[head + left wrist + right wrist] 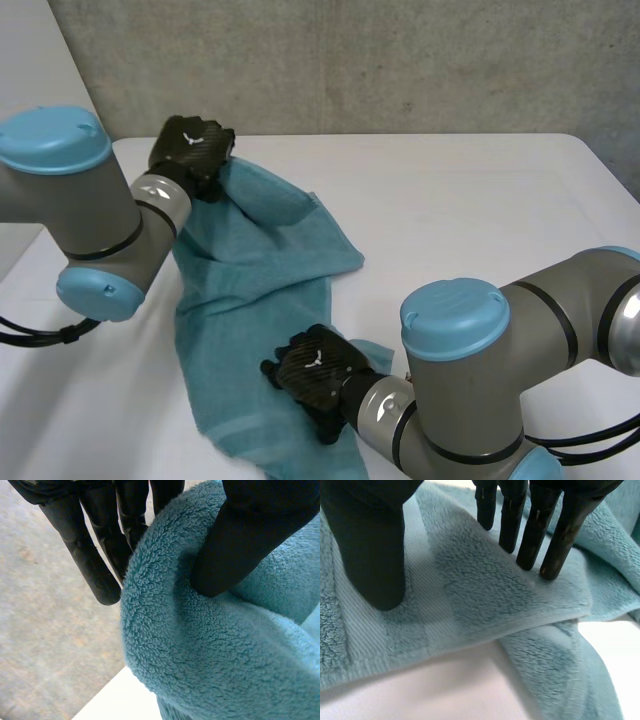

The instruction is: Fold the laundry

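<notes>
Teal towel (262,262), left hand (192,148) pinching its far end, should lift smoothly while the right hand (315,370), fingers straight, pins an edge

Left hand (95,560) pinches a bunched fold of teal terry towel (210,655), thumb (245,540) digging in, white table (117,700) beneath.
</notes>
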You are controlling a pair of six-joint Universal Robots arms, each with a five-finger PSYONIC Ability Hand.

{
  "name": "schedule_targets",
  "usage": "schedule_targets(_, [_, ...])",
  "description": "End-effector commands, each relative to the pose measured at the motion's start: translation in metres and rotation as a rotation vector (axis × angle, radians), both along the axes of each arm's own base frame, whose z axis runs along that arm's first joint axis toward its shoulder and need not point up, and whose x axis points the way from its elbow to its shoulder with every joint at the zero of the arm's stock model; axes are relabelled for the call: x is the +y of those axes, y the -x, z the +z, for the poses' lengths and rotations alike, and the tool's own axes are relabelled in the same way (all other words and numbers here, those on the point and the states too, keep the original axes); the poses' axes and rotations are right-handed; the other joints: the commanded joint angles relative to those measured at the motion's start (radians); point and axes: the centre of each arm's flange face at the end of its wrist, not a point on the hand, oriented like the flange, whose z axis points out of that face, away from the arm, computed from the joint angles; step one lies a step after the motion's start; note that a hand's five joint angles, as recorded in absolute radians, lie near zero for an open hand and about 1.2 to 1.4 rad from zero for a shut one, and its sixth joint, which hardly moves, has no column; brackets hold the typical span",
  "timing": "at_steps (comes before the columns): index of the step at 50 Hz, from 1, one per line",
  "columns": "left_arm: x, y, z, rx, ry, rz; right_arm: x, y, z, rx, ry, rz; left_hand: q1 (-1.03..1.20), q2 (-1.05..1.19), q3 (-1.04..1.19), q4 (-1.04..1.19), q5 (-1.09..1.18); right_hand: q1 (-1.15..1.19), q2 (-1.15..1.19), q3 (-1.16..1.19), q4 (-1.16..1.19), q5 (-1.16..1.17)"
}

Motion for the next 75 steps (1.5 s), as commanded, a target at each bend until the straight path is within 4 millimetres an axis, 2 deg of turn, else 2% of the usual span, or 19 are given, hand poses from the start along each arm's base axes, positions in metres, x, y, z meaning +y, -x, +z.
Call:
schedule_targets(1, [0.002, -0.012, 0.02, 0.032, 0.03, 0.028, -0.019, 0.0, 0.006, 0.01, 0.097, -0.087, 0.265, 0.203, 0.213, 0.206, 0.272, 1.188, 0.899, 0.906, 0.906, 0.927])
schedule_targets(4, [0.002, -0.016, 0.031, 0.065, 0.044, 0.038, -0.028, -0.001, 0.014, -0.01, 0.141, -0.13, 0.265, 0.203, 0.213, 0.206, 0.272, 1.192, 0.902, 0.91, 0.91, 0.931])
schedule_targets(7, [0.0, -0.023, 0.05, 0.127, 0.072, 0.053, -0.043, -0.001, 0.04, -0.053, 0.226, -0.208, 0.265, 0.203, 0.213, 0.206, 0.272, 1.192, 0.902, 0.91, 0.91, 0.931])
schedule_targets(11, [-0.004, -0.04, 0.081, 0.219, 0.128, 0.118, -0.074, 0.009, 0.102, -0.167, 0.367, -0.334, 0.265, 0.203, 0.213, 0.206, 0.272, 1.192, 0.902, 0.91, 0.91, 0.931])
schedule_targets(12, [-0.004, -0.047, 0.096, 0.261, 0.158, 0.151, -0.09, 0.019, 0.13, -0.216, 0.423, -0.388, 0.265, 0.203, 0.213, 0.206, 0.272, 1.192, 0.902, 0.91, 0.91, 0.931])
schedule_targets(15, [-0.001, -0.056, 0.114, 0.322, 0.19, 0.193, -0.107, 0.033, 0.167, -0.286, 0.501, -0.446, 0.265, 0.203, 0.213, 0.206, 0.272, 1.192, 0.902, 0.91, 0.91, 0.931])
schedule_targets(16, [0.001, -0.061, 0.121, 0.356, 0.199, 0.21, -0.112, 0.04, 0.187, -0.323, 0.541, -0.458, 0.265, 0.203, 0.213, 0.206, 0.272, 1.192, 0.902, 0.91, 0.91, 0.931])
schedule_targets(20, [0.009, -0.07, 0.127, 0.422, 0.188, 0.232, -0.118, 0.049, 0.213, -0.37, 0.581, -0.453, 0.265, 0.203, 0.213, 0.206, 0.272, 1.192, 0.902, 0.91, 0.91, 0.931])
schedule_targets(23, [0.013, -0.077, 0.12, 0.445, 0.149, 0.241, -0.119, 0.053, 0.21, -0.351, 0.558, -0.443, 0.265, 0.203, 0.213, 0.206, 0.272, 1.192, 0.902, 0.91, 0.91, 0.931])
schedule_targets(27, [0.02, -0.085, 0.1, 0.433, 0.079, 0.263, -0.115, 0.057, 0.189, -0.277, 0.466, -0.437, 0.265, 0.203, 0.213, 0.206, 0.272, 1.192, 0.902, 0.91, 0.91, 0.931])
schedule_targets(31, [0.028, -0.082, 0.084, 0.414, 0.019, 0.245, -0.105, 0.059, 0.154, -0.208, 0.333, -0.432, 0.265, 0.203, 0.213, 0.206, 0.272, 0.455, 0.165, 0.172, 0.173, 0.194])
schedule_targets(35, [0.036, -0.077, 0.083, 0.406, -0.004, 0.211, -0.102, 0.057, 0.121, -0.213, 0.18, -0.465, 0.265, 0.203, 0.213, 0.206, 0.272, 0.269, -0.021, -0.014, -0.013, 0.008])
schedule_targets(37, [0.045, -0.071, 0.093, 0.412, 0.01, 0.175, -0.1, 0.051, 0.105, -0.242, 0.075, -0.479, 0.265, 0.203, 0.213, 0.206, 0.272, 0.18, -0.109, -0.102, -0.102, -0.081])
schedule_targets(49, [0.095, -0.062, 0.153, 0.485, 0.156, 0.059, -0.109, 0.01, 0.042, -0.333, -0.358, -0.472, 0.265, 0.203, 0.213, 0.206, 0.272, 0.18, -0.109, -0.102, -0.102, -0.081])
schedule_targets(55, [0.112, -0.059, 0.164, 0.5, 0.18, 0.022, -0.107, -0.013, 0.024, -0.337, -0.449, -0.468, 0.265, 0.203, 0.213, 0.206, 0.272, 0.18, -0.109, -0.102, -0.102, -0.081])
schedule_targets(65, [0.12, -0.053, 0.171, 0.508, 0.197, -0.009, -0.09, -0.036, 0.005, -0.338, -0.54, -0.433, 0.265, 0.203, 0.213, 0.206, 0.272, 0.203, -0.086, -0.079, -0.078, -0.057])
schedule_targets(69, [0.12, -0.053, 0.174, 0.515, 0.204, -0.01, -0.082, -0.042, 0.003, -0.343, -0.573, -0.418, 0.265, 0.203, 0.213, 0.206, 0.272, 0.312, 0.023, 0.03, 0.03, 0.051])
schedule_targets(71, [0.12, -0.053, 0.174, 0.52, 0.203, -0.011, -0.08, -0.044, 0.005, -0.352, -0.582, -0.406, 0.265, 0.203, 0.213, 0.206, 0.272, 0.458, 0.169, 0.176, 0.176, 0.197])
schedule_targets(75, [0.12, -0.054, 0.175, 0.525, 0.205, -0.011, -0.084, -0.046, 0.013, -0.378, -0.556, -0.398, 0.265, 0.203, 0.213, 0.206, 0.272, 1.048, 0.758, 0.766, 0.766, 0.787])
